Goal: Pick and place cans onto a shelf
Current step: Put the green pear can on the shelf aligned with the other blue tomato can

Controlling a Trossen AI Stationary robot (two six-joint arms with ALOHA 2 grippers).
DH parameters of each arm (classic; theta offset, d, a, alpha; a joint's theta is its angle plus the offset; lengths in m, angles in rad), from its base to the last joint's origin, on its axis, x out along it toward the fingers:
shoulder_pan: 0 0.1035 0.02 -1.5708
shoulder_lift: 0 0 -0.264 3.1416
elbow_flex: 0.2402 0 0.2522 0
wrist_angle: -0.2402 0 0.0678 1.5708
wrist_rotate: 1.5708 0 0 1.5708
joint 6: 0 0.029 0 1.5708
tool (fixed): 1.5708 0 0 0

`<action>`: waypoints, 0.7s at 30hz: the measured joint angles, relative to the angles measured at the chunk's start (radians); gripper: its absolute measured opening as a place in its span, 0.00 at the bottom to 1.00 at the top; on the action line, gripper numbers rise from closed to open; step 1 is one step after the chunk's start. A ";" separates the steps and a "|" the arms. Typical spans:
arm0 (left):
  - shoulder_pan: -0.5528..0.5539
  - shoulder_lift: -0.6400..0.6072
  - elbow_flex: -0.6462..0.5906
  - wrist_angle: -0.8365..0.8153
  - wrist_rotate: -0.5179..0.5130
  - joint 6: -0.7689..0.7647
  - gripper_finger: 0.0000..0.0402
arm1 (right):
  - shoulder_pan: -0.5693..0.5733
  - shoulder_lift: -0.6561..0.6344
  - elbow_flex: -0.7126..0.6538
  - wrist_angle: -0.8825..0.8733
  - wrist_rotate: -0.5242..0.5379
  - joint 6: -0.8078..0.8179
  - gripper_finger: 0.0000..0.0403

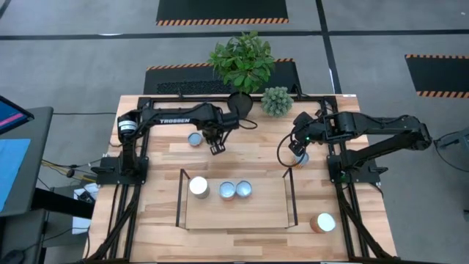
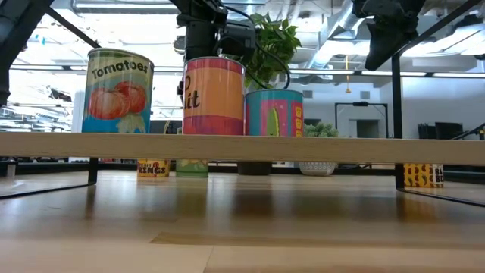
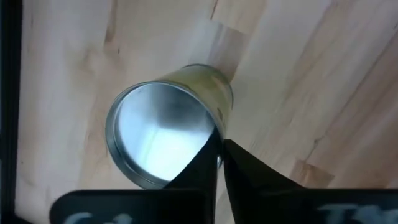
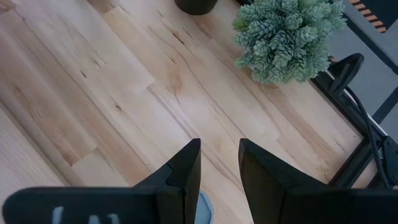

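Hovering just beside the silver-topped can (image 1: 195, 138) at the table's back left, the left gripper (image 1: 216, 147) has its fingers pinched together with nothing between them, so this pick looks missed. Three cans stand on the shelf (image 1: 234, 213). Next it needs to reopen and straddle the can; the right gripper (image 1: 298, 151) waits, part-open, over another.

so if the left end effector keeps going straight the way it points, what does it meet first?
Probably the bare tabletop. In the left wrist view the left end effector, fingers together, points down beside the rim of an open silver can; it may graze that rim first, depth is unclear.
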 joint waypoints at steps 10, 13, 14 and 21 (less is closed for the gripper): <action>-0.085 -0.035 0.108 -0.133 0.011 -0.060 0.00 | 0.000 0.000 0.000 0.001 0.000 0.010 0.33; -0.131 -0.069 0.168 -0.179 0.022 -0.111 0.00 | 0.000 0.000 0.000 0.002 0.000 0.018 0.33; -0.149 -0.082 0.187 -0.190 0.029 -0.131 0.00 | 0.000 0.000 0.000 0.002 0.000 0.018 0.33; -0.338 -0.148 0.317 -0.254 0.065 -0.278 0.00 | 0.000 0.000 0.000 0.006 0.000 0.037 0.33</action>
